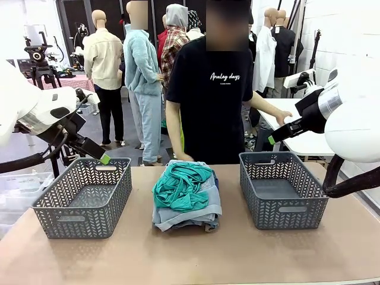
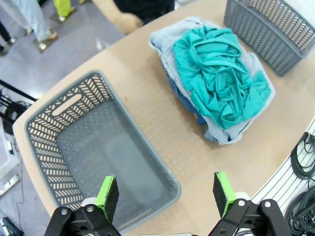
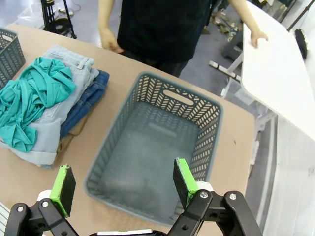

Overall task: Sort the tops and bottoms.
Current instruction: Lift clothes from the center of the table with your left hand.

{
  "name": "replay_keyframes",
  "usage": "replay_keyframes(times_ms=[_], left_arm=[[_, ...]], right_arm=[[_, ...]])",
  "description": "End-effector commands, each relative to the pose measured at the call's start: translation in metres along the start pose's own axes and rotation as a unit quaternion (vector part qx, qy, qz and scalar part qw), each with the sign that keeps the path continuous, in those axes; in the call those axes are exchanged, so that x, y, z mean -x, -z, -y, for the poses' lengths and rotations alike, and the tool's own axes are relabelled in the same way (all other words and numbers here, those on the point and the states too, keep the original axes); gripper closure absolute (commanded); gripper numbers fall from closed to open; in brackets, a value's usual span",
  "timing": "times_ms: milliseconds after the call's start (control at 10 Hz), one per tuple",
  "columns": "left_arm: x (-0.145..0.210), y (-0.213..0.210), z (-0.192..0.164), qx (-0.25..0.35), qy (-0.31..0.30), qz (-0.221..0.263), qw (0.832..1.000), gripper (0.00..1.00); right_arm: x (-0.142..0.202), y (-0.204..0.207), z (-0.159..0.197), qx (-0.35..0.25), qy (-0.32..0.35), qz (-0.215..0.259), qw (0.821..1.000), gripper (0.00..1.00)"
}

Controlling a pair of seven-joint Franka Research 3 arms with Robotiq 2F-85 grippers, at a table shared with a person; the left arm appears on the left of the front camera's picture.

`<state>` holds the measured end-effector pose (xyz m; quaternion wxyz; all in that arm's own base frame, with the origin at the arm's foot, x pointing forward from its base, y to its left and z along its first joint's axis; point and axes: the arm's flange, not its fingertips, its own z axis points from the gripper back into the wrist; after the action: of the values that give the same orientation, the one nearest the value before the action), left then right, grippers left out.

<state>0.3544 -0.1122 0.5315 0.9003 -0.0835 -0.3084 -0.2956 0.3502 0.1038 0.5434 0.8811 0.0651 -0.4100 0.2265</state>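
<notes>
You hadn't started sorting: left tool (image 2: 165, 194) and right tool (image 3: 124, 186) both hung spread, holding nothing. Next you'd need to pinch the teal shirt (image 1: 181, 184) at frame centre.

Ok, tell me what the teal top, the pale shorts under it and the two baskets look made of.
Teal top: thin, matte knit or jersey, probably; it crumples into soft ropey folds. Pale shorts: light-washed denim, judging by the stiff flat fold and stitched waistband. Left basket and right basket: grey moulded plastic, slightly glossy, with a cut-out herringbone pattern.
</notes>
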Motion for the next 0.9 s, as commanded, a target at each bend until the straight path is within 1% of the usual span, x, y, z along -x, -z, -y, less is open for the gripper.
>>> replay_keyframes(times_ms=[0, 800], left_arm=[[0.0005, -0.0014, -0.0018, -0.003, 0.003, 0.002, 1.000, 0.00], [0.0005, -0.0014, -0.0018, -0.003, 0.003, 0.002, 1.000, 0.00]], right_arm=[[-0.0006, 0.0006, -0.0010, -0.001, 0.002, 0.003, 1.000, 0.00], [-0.0006, 0.0006, -0.0010, -0.001, 0.002, 0.003, 1.000, 0.00]])
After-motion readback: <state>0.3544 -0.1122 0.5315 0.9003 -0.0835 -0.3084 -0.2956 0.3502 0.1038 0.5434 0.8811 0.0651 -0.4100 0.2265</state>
